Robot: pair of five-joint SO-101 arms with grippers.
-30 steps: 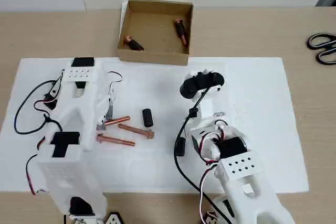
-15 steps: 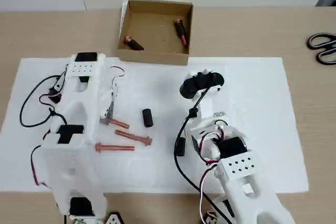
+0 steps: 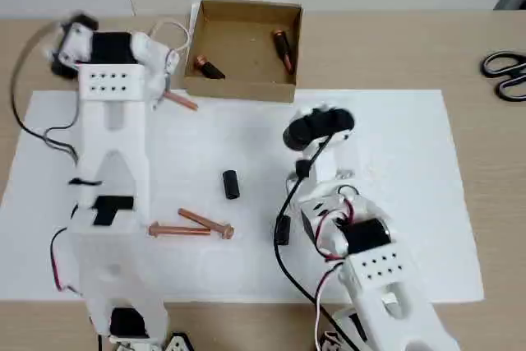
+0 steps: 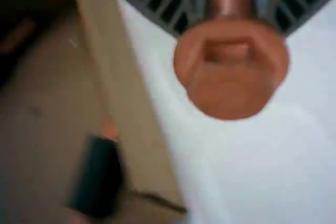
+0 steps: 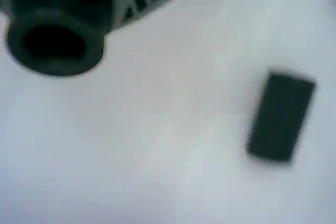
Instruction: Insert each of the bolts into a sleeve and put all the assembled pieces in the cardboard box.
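High view places the left gripper (image 3: 167,94) at upper left, just beside the lower left corner of the box (image 3: 238,86), clamped on a bare bolt (image 3: 181,103). The right gripper (image 3: 316,127), mid-frame and well apart, grips a sleeve (image 5: 52,43). The likely risk is that the bolt drops into the box unsleeved, or gets knocked loose against the wall. Loose bolts (image 3: 205,221) and a spare sleeve (image 3: 231,184) lie on the sheet (image 3: 394,203).

You have bare sheet (image 3: 246,137) between the loose sleeve (image 3: 231,184) and the cardboard box (image 3: 238,88); two bolts (image 3: 205,222) lie near the sleeve.
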